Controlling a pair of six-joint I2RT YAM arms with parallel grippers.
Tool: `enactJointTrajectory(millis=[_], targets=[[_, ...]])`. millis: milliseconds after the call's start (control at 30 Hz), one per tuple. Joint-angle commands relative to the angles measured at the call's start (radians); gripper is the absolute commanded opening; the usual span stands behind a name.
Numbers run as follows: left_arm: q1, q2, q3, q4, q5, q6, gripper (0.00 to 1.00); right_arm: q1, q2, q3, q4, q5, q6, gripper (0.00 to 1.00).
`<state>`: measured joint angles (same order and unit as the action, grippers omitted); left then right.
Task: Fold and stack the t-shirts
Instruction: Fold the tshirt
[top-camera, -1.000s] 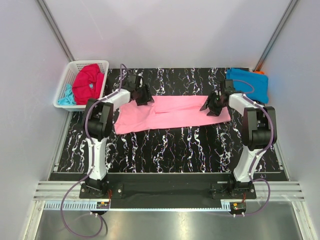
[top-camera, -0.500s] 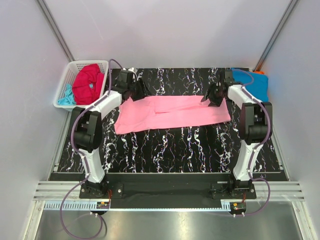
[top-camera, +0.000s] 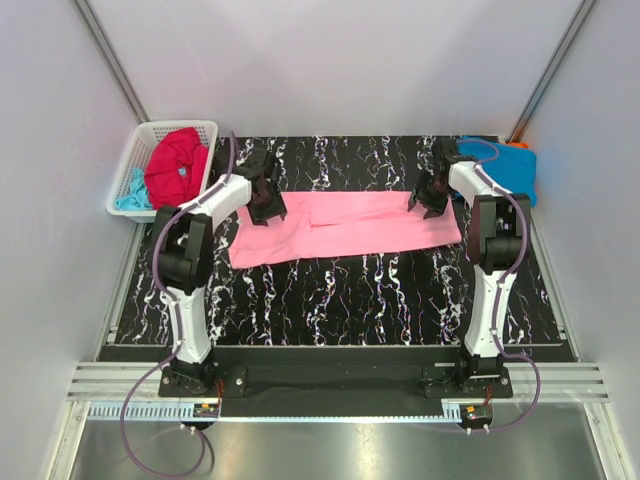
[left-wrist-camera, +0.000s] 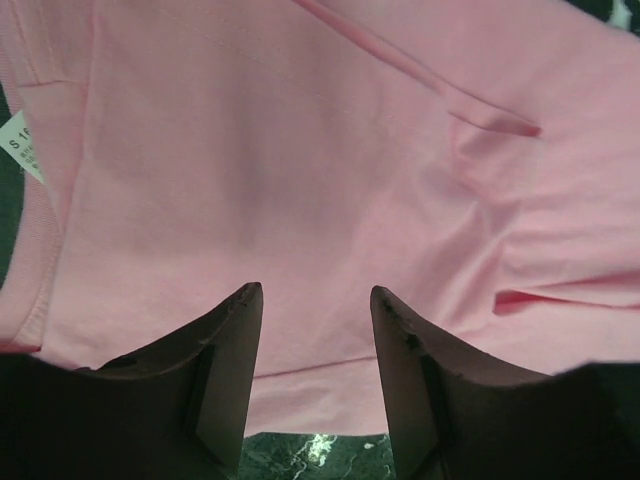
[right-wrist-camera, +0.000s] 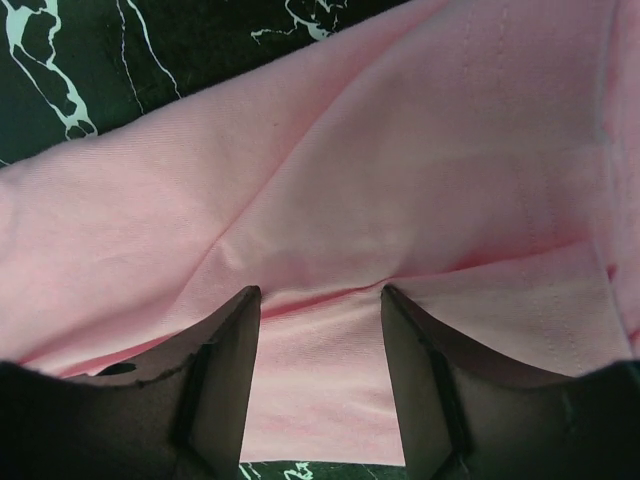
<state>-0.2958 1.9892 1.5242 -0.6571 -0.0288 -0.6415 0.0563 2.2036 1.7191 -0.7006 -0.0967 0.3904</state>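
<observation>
- The table (top-camera: 340, 290) carries all the work: one shirt spread in the middle, a pile at the far right corner, and a basket (top-camera: 137, 140) just off the far left corner.
- The pink shirt (top-camera: 350, 225) lies flat across the middle as a long band. It seems already folded lengthwise, so the step in hand looks like the second, crosswise fold.
- The blue shirt (top-camera: 500, 165) sits folded at the far right, with an orange shirt (top-camera: 518, 146) edge showing beside it; I take this as the stack to build on.
- The red shirt (top-camera: 175, 165) and the aqua shirt (top-camera: 128, 200) wait crumpled in the basket.
- The left gripper (top-camera: 268, 208) hangs over the pink shirt's far left corner, its jaws roughly half apart, cloth below them and nothing gripped.
- The right gripper (top-camera: 425, 205) is over the far right corner, likewise part open and empty.
- Next, each should probably drop onto its edge, pinch one layer cleanly, and then fold the band over.
</observation>
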Motion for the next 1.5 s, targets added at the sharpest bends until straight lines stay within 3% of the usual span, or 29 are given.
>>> enactJointTrajectory(millis=[0, 267, 567, 933, 1133, 1467], targets=[[-0.019, 0.049, 0.103, -0.119, -0.114, -0.009, 0.52, -0.003, 0.027, 0.037, -0.068, 0.057, -0.024, 0.59], [-0.022, 0.261, 0.309, -0.309, -0.161, 0.025, 0.53, 0.000, 0.053, -0.013, -0.140, 0.092, -0.013, 0.59], [0.000, 0.401, 0.549, -0.446, -0.229, 0.057, 0.55, 0.020, -0.041, -0.200, -0.137, 0.140, 0.001, 0.59], [0.023, 0.576, 0.870, -0.443, -0.132, 0.075, 0.57, 0.197, -0.249, -0.480, -0.097, 0.115, 0.099, 0.59], [0.032, 0.603, 0.878, -0.368, -0.048, 0.071, 0.57, 0.390, -0.332, -0.607, -0.042, 0.106, 0.232, 0.57], [0.041, 0.640, 0.872, 0.024, 0.398, 0.008, 0.61, 0.769, -0.300, -0.573, -0.033, 0.055, 0.444, 0.55]])
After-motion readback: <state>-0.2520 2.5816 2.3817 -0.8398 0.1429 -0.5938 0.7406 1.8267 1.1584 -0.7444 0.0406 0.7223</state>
